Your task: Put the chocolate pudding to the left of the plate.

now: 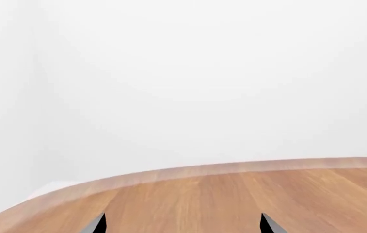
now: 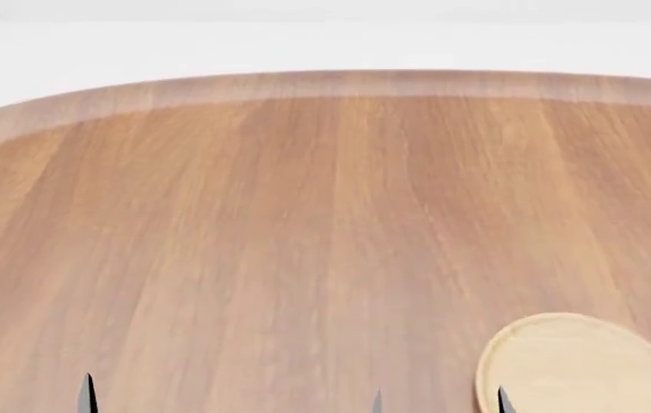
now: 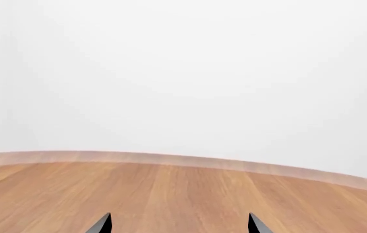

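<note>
Looking down from the head camera, a broad wooden table (image 2: 302, 224) with a curved far edge fills the frame, grain running away from the robot. The plate (image 2: 583, 366), a pale round wooden disc with a slightly raised rim, lies flat at the near right of the table, partly cut off by the frame's lower edge; being round, it has no long axis or heading to record. The chocolate pudding does not appear in any of the three views, so its position and orientation cannot be noted. Left gripper (image 1: 183, 224): two dark fingertips show at the bottom of the left wrist view, set well apart, nothing between them, over bare tabletop near the rounded edge. Right gripper (image 3: 180, 224): same picture in the right wrist view, fingertips spread wide, nothing held, wood below and white background beyond. In the head view, slim dark tips poke up at the lower edge, one overlapping the plate's near rim.
</note>
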Robot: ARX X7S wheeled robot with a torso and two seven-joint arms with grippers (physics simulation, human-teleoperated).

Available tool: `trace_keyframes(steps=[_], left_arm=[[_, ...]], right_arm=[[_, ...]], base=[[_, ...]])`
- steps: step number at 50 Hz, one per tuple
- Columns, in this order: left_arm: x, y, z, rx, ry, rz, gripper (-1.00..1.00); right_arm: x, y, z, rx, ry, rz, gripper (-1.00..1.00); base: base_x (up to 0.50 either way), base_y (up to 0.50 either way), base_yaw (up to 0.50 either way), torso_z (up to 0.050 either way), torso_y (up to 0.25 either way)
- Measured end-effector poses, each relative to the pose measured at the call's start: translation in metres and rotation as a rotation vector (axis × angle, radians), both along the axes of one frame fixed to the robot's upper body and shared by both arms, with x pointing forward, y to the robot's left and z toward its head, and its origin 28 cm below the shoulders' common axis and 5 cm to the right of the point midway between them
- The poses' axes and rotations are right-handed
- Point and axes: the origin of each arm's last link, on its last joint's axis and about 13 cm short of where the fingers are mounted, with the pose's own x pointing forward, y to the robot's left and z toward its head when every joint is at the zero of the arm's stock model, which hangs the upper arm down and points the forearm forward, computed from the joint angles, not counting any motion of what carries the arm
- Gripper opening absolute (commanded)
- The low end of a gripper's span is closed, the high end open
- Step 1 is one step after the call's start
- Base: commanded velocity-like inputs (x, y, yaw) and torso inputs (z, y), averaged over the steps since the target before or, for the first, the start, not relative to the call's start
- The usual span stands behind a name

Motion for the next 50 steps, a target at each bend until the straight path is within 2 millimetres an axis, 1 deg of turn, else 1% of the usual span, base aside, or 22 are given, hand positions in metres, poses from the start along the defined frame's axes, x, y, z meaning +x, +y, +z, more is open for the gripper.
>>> trace_keyframes(steps=[21, 30, 34, 39, 43, 46, 50], left_arm=[[0.000, 0.000, 0.000, 0.001, 0.002, 0.001, 1.00], [0.002, 0.001, -0.001, 0.000, 0.005, 0.005, 1.00], [0.003, 0.003, -0.001, -0.001, 0.007, 0.011, 1.00], [0.005, 0.004, -0.003, -0.005, 0.012, 0.017, 1.00], [0.007, 0.005, -0.003, -0.010, 0.017, 0.021, 1.00], [0.008, 0.007, -0.003, -0.013, 0.019, 0.027, 1.00], [0.009, 0.009, -0.002, -0.015, 0.017, 0.036, 1.00]], right_arm=[[0.000, 0.000, 0.000, -0.003, 0.000, -0.002, 1.00], [0.002, -0.001, 0.000, -0.012, -0.011, -0.016, 1.00], [0.003, -0.006, 0.006, -0.033, -0.031, -0.044, 1.00], [0.007, -0.023, 0.027, -0.069, -0.056, -0.101, 1.00], [0.008, -0.044, 0.052, -0.100, -0.069, -0.095, 1.00], [0.009, -0.063, 0.074, -0.144, -0.053, -0.051, 1.00], [0.004, -0.088, 0.106, -0.201, -0.006, 0.049, 1.00]], base=[[0.22, 0.00, 0.00, 0.000, 0.000], [0.00, 0.00, 0.00, 0.000, 0.000], [0.00, 0.00, 0.00, 0.000, 0.000], [0.00, 0.00, 0.00, 0.000, 0.002], [0.00, 0.00, 0.00, 0.000, 0.000], [0.00, 0.00, 0.00, 0.000, 0.000], [0.00, 0.00, 0.00, 0.000, 0.000]])
